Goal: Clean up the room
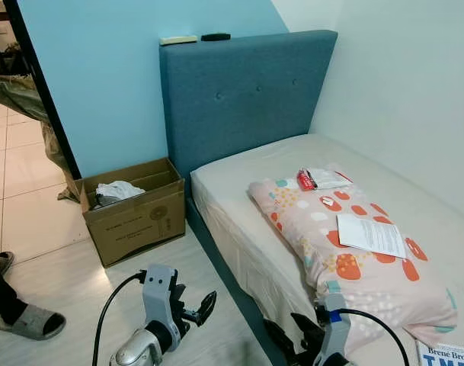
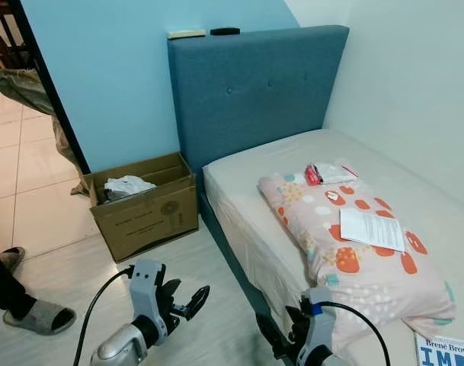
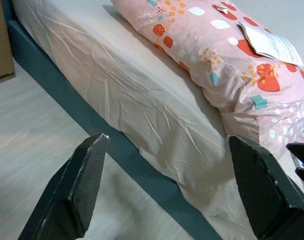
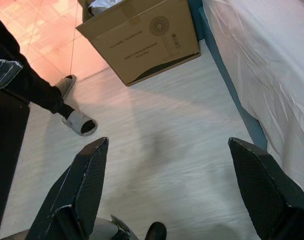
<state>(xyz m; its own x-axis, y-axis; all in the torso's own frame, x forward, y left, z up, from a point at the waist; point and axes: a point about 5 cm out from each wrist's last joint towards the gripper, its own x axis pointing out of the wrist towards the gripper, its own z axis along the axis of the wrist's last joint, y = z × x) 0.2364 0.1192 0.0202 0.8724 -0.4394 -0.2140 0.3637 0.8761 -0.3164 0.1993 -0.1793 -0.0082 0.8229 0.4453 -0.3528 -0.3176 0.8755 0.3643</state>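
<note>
A pink patterned pillow point(image 1: 346, 244) lies on the bed's mattress point(image 1: 239, 191), with a white printed sheet of paper point(image 1: 371, 234) on top of it. A red-and-white packet point(image 1: 317, 179) rests at the pillow's far end. A book point(image 1: 445, 356) pokes in at the near right on the bed. My left gripper point(image 1: 193, 306) hovers open over the floor beside the bed, its fingers point(image 3: 87, 180) spread wide and empty. My right gripper point(image 1: 291, 332) is low at the bed's near edge, open too, with nothing between its fingers point(image 4: 89, 175).
An open cardboard box point(image 1: 136, 213) holding crumpled white material point(image 1: 117, 191) stands on the floor left of the blue headboard point(image 1: 247, 91). Two small items point(image 1: 193, 38) sit on the headboard's top. A person's slippered feet point(image 1: 30, 322) stand at the left.
</note>
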